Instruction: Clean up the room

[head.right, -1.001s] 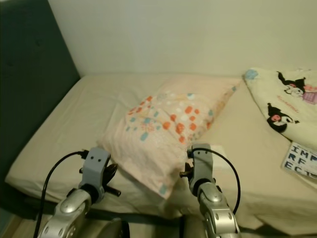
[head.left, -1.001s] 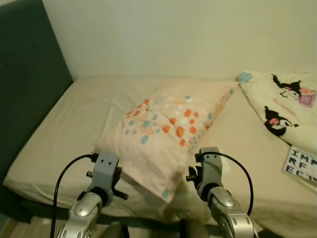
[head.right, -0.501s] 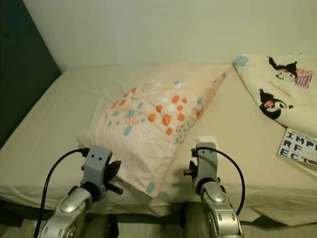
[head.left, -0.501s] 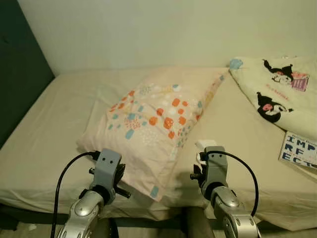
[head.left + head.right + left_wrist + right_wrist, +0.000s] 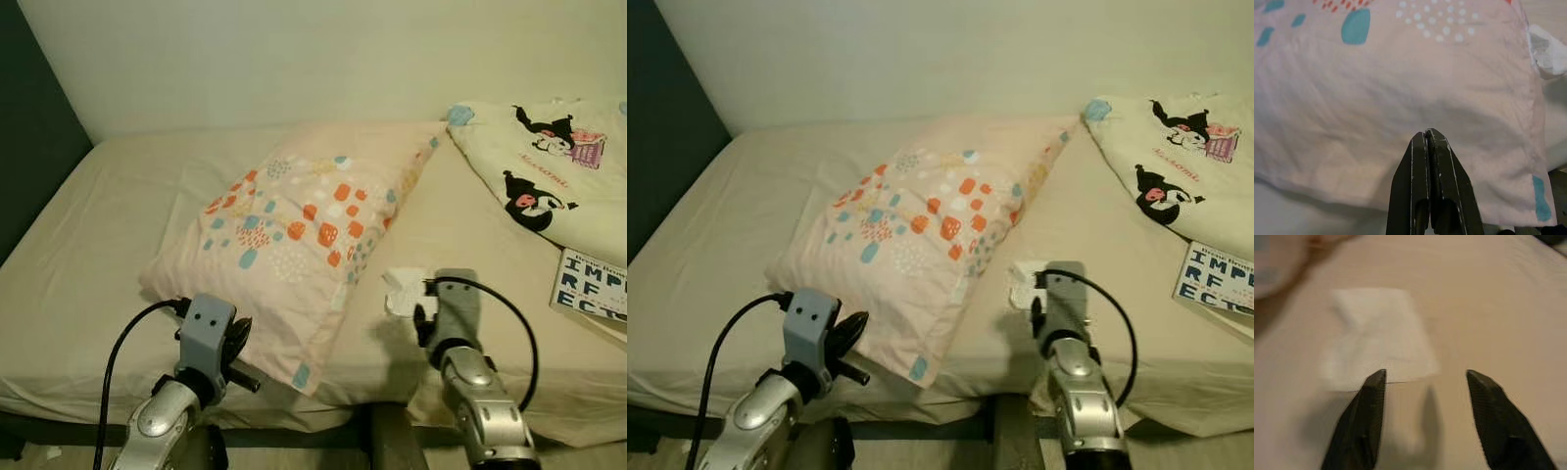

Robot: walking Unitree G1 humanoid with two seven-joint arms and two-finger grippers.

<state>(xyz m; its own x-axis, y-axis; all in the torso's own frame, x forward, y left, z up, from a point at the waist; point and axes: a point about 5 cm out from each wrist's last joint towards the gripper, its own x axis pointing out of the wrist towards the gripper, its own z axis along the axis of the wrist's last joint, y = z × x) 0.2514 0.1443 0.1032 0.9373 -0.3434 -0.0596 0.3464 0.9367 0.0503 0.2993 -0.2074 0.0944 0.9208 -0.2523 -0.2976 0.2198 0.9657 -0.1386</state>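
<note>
A crumpled white tissue point(image 5: 405, 290) lies on the beige bed sheet point(image 5: 118, 245), just right of the pink pillow's point(image 5: 304, 220) near corner. My right gripper point(image 5: 1425, 374) is open and low over the sheet, its fingertips just short of the tissue point(image 5: 1378, 333) and slightly to one side of it. The right arm point(image 5: 456, 318) reaches over the bed's front edge. My left gripper point(image 5: 1426, 134) is shut on nothing, pointing at the pillow's point(image 5: 1400, 88) near edge from just in front. Its wrist point(image 5: 208, 333) is at the bed's front left.
A cream blanket with cartoon figures point(image 5: 549, 176) covers the bed's far right. A white card with large black letters point(image 5: 593, 292) lies just in front of it near the right edge. A dark headboard point(image 5: 29, 137) stands at the left and a pale wall behind.
The camera has shifted, bringing the bed closer and more centred. My right arm has swung right and forward to the tissue. The left arm is about where it was.
</note>
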